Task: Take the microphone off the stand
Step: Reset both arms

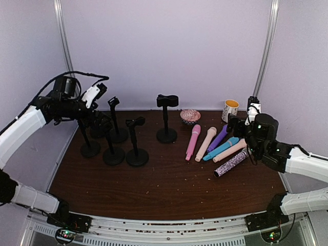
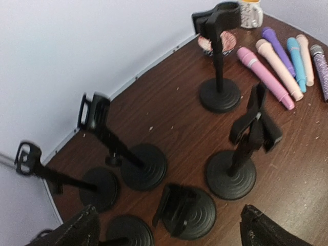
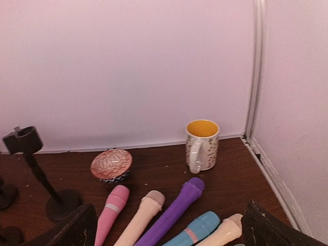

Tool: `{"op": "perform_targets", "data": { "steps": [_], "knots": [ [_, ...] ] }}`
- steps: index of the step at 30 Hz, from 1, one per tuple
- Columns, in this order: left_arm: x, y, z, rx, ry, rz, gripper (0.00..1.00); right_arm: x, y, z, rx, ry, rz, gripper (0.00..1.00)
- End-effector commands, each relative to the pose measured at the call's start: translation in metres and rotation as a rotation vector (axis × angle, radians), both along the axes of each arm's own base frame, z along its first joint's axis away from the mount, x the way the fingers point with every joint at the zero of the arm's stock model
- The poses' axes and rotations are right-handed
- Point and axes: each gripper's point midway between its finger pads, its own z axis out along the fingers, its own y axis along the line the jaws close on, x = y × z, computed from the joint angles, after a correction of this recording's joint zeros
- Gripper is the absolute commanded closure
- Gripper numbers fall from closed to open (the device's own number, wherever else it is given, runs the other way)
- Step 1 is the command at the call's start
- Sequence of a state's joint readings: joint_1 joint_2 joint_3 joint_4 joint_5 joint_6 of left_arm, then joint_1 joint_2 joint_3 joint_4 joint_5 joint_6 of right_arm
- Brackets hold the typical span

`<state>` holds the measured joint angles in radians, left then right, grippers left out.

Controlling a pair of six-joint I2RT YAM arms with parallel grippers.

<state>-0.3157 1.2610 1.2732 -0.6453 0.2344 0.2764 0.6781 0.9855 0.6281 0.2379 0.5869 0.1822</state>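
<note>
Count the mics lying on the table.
6, fanned side by side on the table's right half, left to right: pink mic, beige mic, purple mic, blue mic, peach mic, glittery mic. None looks hidden.

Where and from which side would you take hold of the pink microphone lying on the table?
Grip the pink microphone around its straight handle, just below the head, coming down from above with the jaws set across its width. It lies flat, leftmost in the row, with the cream microphone close on its right, so a sideways approach looks cramped.
</note>
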Motion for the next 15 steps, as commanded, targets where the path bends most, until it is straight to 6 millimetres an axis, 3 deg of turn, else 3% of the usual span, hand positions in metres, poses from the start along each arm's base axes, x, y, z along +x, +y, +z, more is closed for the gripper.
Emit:
{"op": "perform_targets", "data": {
  "steps": [1,2,4,9,12,15],
  "knots": [
    [0.006,0.043,-0.037,0.001,-0.069,0.203,0.02,-0.004,-0.066,-0.008,0.005,-0.002,-0.257,0.00],
    [-0.002,0.051,-0.057,0.016,-0.059,0.223,0.02,-0.005,-0.081,-0.011,0.004,0.000,-0.312,0.00],
    [-0.009,0.061,-0.077,0.031,-0.068,0.251,0.02,-0.011,-0.106,-0.019,-0.004,0.003,-0.406,0.00],
    [-0.016,0.074,-0.115,0.066,-0.111,0.290,0.02,-0.026,-0.160,-0.046,-0.014,0.021,-0.586,0.00],
    [-0.011,0.087,-0.129,0.091,-0.163,0.334,0.02,-0.031,-0.177,-0.063,-0.034,0.050,-0.638,0.00],
    [-0.001,0.091,-0.127,0.091,-0.232,0.350,0.02,-0.028,-0.184,-0.075,-0.062,0.090,-0.654,0.00]
  ]
}}
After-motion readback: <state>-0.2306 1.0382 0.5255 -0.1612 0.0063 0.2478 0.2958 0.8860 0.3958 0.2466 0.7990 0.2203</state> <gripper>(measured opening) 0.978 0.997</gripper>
